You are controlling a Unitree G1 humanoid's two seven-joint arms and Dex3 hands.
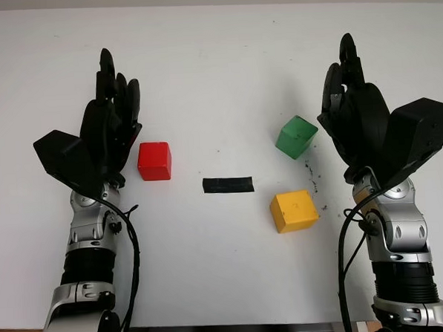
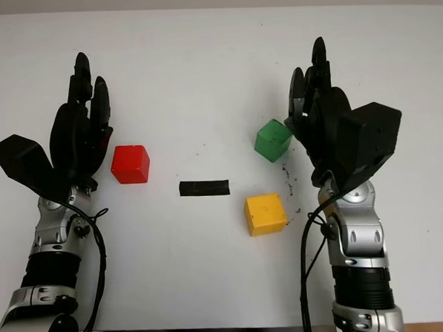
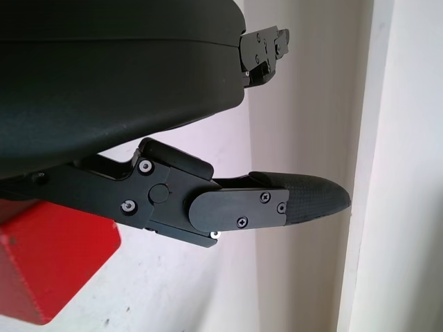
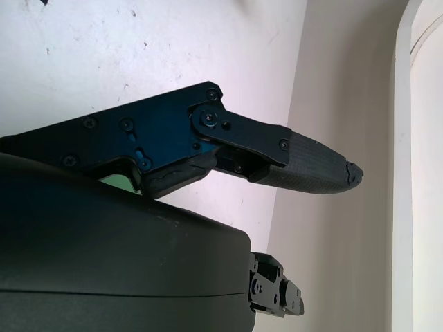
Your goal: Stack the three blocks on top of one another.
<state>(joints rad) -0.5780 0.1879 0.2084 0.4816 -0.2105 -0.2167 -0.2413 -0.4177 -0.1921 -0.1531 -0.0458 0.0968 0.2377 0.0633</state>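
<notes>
So nothing's stacked yet: left hand (image 1: 111,116) open, empty, red block (image 1: 154,160) just beside it; right hand (image 1: 356,110) apparently open too, green block (image 1: 296,136) alongside, yellow block (image 1: 294,210) nearer its wrist.

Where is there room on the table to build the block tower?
Bare table lies between the red block and the green block, beyond the black tape strip. The near side below the strip is free too. It is crowded around the yellow block, the green block and the right hand.
</notes>
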